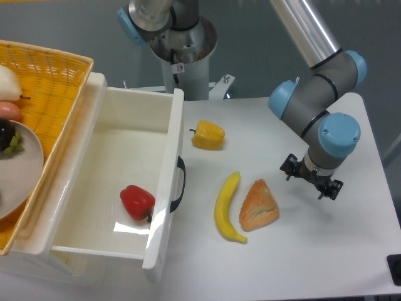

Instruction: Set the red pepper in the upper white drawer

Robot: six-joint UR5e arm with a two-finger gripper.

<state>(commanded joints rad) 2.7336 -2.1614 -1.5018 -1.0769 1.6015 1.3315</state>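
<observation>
Shiny red pepper (137,201), dark stem. Glossy white drawer (100,147), black handle (178,184). Yellow pepper (208,135). Yellow banana (227,207), brown at tip. Golden-brown bread (258,204), pale speckles on crust. Yellow wicker basket (49,75), woven criss-cross pattern. Grey plate (25,164) in basket, with white, pinkish and dark fruit. White table (301,251). Grey robot arm (313,103), light blue caps at joints. Black gripper (311,177). Grey wall behind.

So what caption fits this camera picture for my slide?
Red pepper rests inside the white drawer; the gripper hangs over the table, away from it.
</observation>
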